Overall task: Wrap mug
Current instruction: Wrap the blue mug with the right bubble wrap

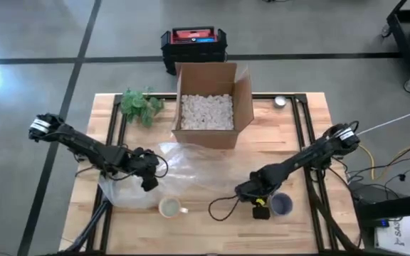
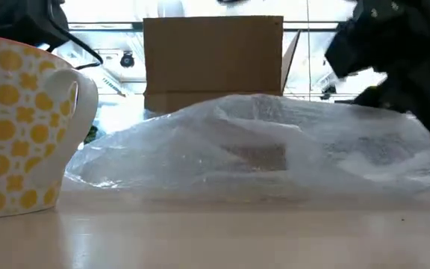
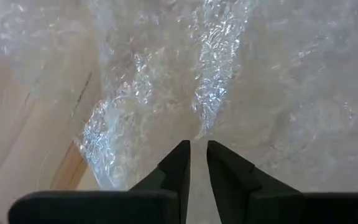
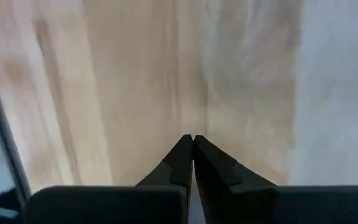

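Two arms reach in over the bench, and both work low near its front edge. From the high view, the sheet of bubble wrap lies spread across the middle of the bench, running from about 9 o'clock toward the centre, and the yellow-patterned mug stands upright just off its front edge at about 6 o'clock, not yet on the sheet; it seems placed there so that the wrap can be drawn over or under it. The left gripper sits on the wrap's left part, at about 8 o'clock; its wrist view shows the left gripper with fingers only a thin gap apart above a raised ridge of wrap, so it looks nearly closed, whether pinching film I cannot tell. The right gripper is at about 5 o'clock, just beside the wrap's right edge, and its wrist view shows the right gripper with fingertips meeting, closed on nothing, over bare wood. A small grey-blue cup stands near it. The cardboard box of white packing fill waits at 12 o'clock, likely for the wrapped mug. Only the low view shows the mug's dotted pattern and how the wrap billows up off the bench.
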